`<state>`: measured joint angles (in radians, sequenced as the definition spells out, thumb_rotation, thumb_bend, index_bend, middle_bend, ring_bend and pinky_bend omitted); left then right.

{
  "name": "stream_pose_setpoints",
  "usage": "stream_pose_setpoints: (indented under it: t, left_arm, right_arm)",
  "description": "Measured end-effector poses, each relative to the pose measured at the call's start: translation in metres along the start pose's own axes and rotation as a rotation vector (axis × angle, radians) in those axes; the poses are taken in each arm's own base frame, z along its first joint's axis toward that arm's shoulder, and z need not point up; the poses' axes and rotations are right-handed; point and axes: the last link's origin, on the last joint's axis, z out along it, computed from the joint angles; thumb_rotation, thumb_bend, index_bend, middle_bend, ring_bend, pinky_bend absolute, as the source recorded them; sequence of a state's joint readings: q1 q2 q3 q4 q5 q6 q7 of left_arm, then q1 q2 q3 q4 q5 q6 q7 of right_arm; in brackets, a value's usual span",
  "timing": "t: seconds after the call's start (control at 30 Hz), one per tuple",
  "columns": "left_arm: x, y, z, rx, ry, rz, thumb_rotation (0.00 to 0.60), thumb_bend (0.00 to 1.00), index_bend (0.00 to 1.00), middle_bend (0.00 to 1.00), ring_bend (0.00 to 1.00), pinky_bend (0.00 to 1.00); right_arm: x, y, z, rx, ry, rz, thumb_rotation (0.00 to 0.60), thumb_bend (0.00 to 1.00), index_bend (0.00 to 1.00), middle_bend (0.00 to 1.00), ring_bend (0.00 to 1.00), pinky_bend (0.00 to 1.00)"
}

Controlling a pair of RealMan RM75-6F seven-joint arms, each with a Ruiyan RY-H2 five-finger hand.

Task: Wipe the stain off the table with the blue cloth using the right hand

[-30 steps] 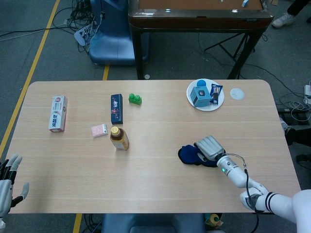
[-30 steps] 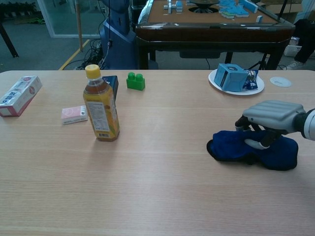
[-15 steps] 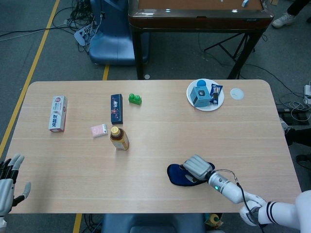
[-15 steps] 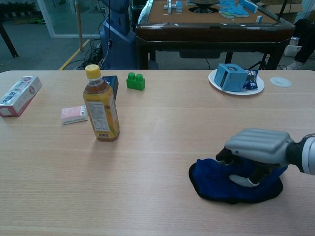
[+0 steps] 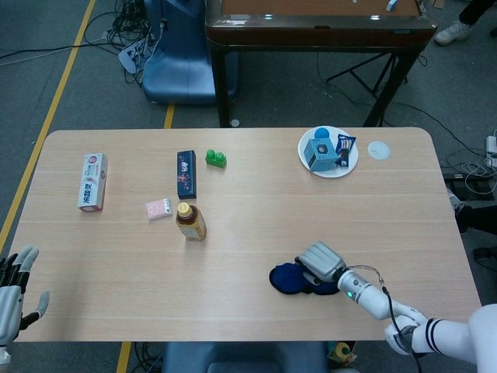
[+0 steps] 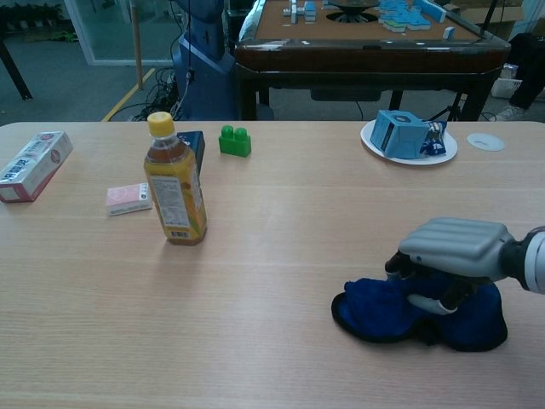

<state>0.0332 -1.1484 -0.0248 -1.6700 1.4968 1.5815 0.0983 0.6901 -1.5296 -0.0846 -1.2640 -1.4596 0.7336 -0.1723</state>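
Crumpled blue cloth point(image 6: 400, 311) slid back, right hand point(image 6: 456, 256) atop

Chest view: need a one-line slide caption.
Right hand presses the blue cloth on the table, with a bottle standing to its left.

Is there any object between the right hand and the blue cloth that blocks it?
No. The right hand rests directly on the blue cloth, fingers curled into it. The bottle stands far to the left.

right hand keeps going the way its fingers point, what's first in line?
Beyond the cloth under the right hand, the bottle looks first, roughly up-left. Depth is unclear; it might pass just beside it.
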Motion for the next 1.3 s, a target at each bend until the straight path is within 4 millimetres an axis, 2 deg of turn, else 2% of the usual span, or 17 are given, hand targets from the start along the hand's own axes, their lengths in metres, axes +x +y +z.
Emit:
stream_pose_setpoints:
  t: [0.17,0.27,0.37,0.5,0.6,0.7,0.73,0.8,0.83,0.87,0.9,0.97,1.03,1.13,1.3]
  left_arm:
    - [0.000,0.000,0.000,-0.002,-0.002,0.001,0.600,0.38,0.00,0.00,0.00,0.00]
    - [0.000,0.001,0.001,-0.004,-0.002,0.003,0.600,0.38,0.00,0.00,0.00,0.00]
    - [0.001,0.002,0.002,-0.007,-0.001,0.004,0.600,0.38,0.00,0.00,0.00,0.00]
    - [0.001,0.003,0.003,-0.012,0.001,0.005,0.600,0.38,0.00,0.00,0.00,0.00]
    - [0.001,0.003,0.003,-0.011,-0.002,0.006,0.600,0.38,0.00,0.00,0.00,0.00]
    - [0.002,0.004,0.002,-0.009,-0.002,0.007,0.600,0.38,0.00,0.00,0.00,0.00]
    - [0.002,0.004,0.002,-0.009,-0.001,0.007,0.600,0.38,0.00,0.00,0.00,0.00]
    - [0.004,0.004,0.002,-0.007,0.003,0.008,0.600,0.38,0.00,0.00,0.00,0.00]
    - [0.004,0.004,0.002,-0.007,0.003,0.008,0.600,0.38,0.00,0.00,0.00,0.00]
    - [0.004,0.004,0.001,-0.007,0.004,0.008,0.600,0.38,0.00,0.00,0.00,0.00]
    - [0.005,0.004,0.001,-0.007,0.003,0.008,0.600,0.38,0.00,0.00,0.00,0.00]
    - [0.005,0.004,0.000,-0.006,0.002,0.010,0.600,0.38,0.00,0.00,0.00,0.00]
    - [0.006,0.004,-0.001,-0.002,0.003,0.011,0.600,0.38,0.00,0.00,0.00,0.00]
    - [0.006,0.003,-0.001,0.002,0.004,0.011,0.600,0.38,0.00,0.00,0.00,0.00]
    - [0.006,0.003,0.000,-0.004,0.004,0.010,0.600,0.38,0.00,0.00,0.00,0.00]
  right_arm:
    - [0.005,0.023,0.007,-0.087,0.016,0.002,0.600,0.65,0.71,0.59,0.57,0.81]
    - [0.016,0.038,0.011,-0.151,0.051,0.027,0.600,0.65,0.72,0.60,0.57,0.81]
    - [0.035,0.051,0.014,-0.206,0.120,0.060,0.600,0.65,0.72,0.59,0.57,0.81]
    - [0.071,0.070,0.013,-0.271,0.235,0.094,0.600,0.65,0.72,0.59,0.57,0.81]
    - [0.094,0.079,0.012,-0.308,0.304,0.109,0.600,0.65,0.71,0.59,0.57,0.81]
    - [0.109,0.084,0.012,-0.338,0.338,0.101,0.600,0.64,0.71,0.56,0.54,0.79]
    - [0.113,0.085,0.013,-0.345,0.344,0.097,0.600,0.63,0.70,0.54,0.52,0.76]
    - [0.120,0.087,0.015,-0.366,0.349,0.094,0.600,0.63,0.60,0.47,0.45,0.67]
    - [0.122,0.088,0.016,-0.375,0.348,0.095,0.600,0.63,0.47,0.39,0.37,0.59]
    - [0.124,0.089,0.017,-0.385,0.344,0.096,0.600,0.60,0.31,0.30,0.30,0.52]
    - [0.125,0.090,0.019,-0.398,0.337,0.098,0.600,0.54,0.16,0.20,0.23,0.45]
    - [0.128,0.090,0.022,-0.417,0.326,0.102,0.600,0.34,0.00,0.04,0.14,0.37]
    - [0.131,0.088,0.025,-0.426,0.316,0.108,0.600,0.17,0.00,0.00,0.06,0.29]
    - [0.133,0.080,0.025,-0.410,0.309,0.112,0.600,0.02,0.00,0.00,0.00,0.21]
    - [0.133,0.073,0.015,-0.377,0.311,0.117,0.600,0.00,0.00,0.00,0.00,0.19]
